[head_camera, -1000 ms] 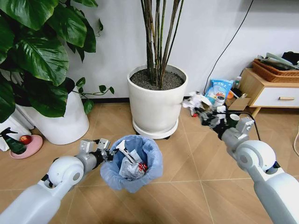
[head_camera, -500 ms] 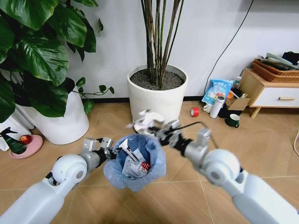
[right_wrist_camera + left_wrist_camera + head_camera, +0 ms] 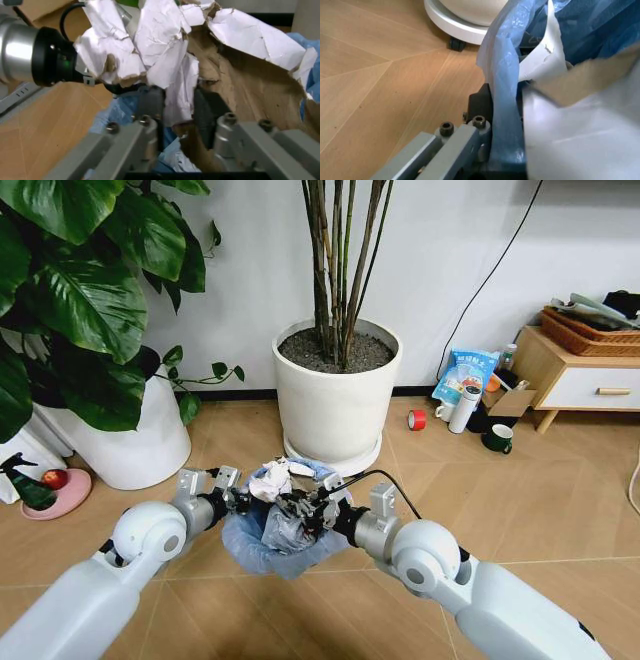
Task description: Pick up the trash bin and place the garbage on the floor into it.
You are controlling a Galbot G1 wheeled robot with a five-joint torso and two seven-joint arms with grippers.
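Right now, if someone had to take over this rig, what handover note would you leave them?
Left gripper: shut on the rim of the trash bin, holding it off the floor.
Right gripper: over the bin mouth, opening to let go of crumpled white paper.
Done: several litter pieces are already inside the blue liner.
Left: finish dropping this paper. No other loose litter is visible; the red tape roll lies by the white tumbler near the wall.

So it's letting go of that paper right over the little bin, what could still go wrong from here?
The crumpled white paper is bulky and sits high over the trash bin, with litter already inside, so once released it might perch on the rim or tumble out. The left gripper holds the bin off the floor by one edge of its thin blue bag; a push from the right gripper could tip the bin or pull the bag loose.
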